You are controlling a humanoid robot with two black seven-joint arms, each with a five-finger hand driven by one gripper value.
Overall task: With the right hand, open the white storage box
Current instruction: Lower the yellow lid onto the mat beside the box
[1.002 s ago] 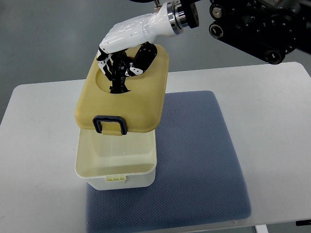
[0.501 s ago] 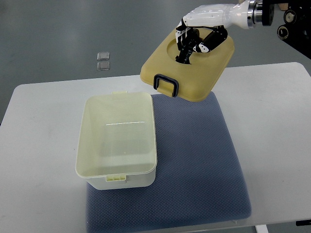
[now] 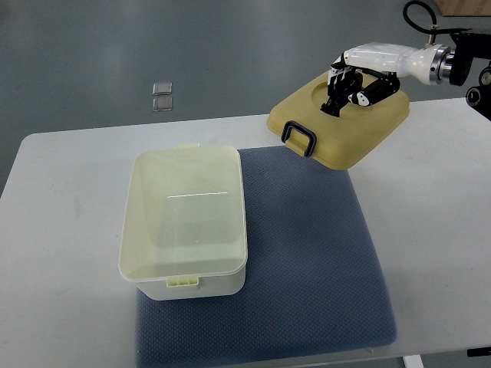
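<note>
Holding lid [image 3: 343,130] aloft, right hand [image 3: 354,83] fingers clamped; storage box [image 3: 186,222] open, empty.

A white table [image 3: 69,192] with rounded corners carries the scene. A blue-grey textured mat [image 3: 307,253] lies flat on it, well below and to the left of the fingers [image 3: 337,96], reaching the table's near edge. The open, lidless storage box [image 3: 184,222] stands on the mat's left side, overhanging onto bare table, far left of the fingers.
</note>
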